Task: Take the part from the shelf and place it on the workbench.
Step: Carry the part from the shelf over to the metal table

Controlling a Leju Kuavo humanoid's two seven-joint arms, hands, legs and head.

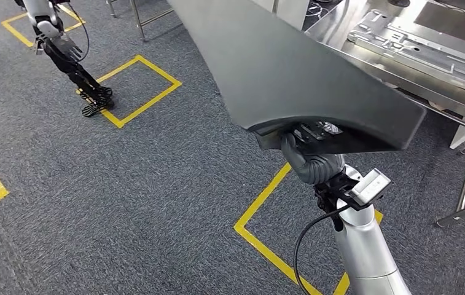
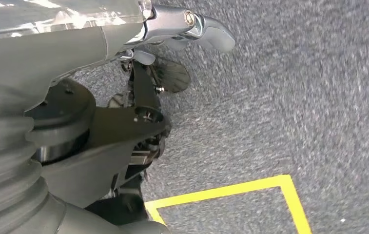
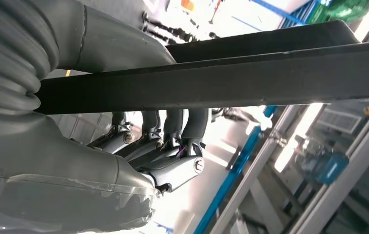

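Gripping a matte grey curved panel (image 1: 291,67) — right robot hand (image 1: 306,144) clamped underneath, left robot hand (image 1: 64,46) hanging open, speckled carpet (image 1: 125,184).

Grey carpet (image 1: 125,184) with yellow tape squares (image 1: 140,92), steel bench (image 1: 414,55).

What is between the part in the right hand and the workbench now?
Nothing visible. The right hand grips the dark grey panel from below, holding it over the carpet, its far edge near the metal workbench. The workbench already carries a flat metal fixture, so choose a bare spot.
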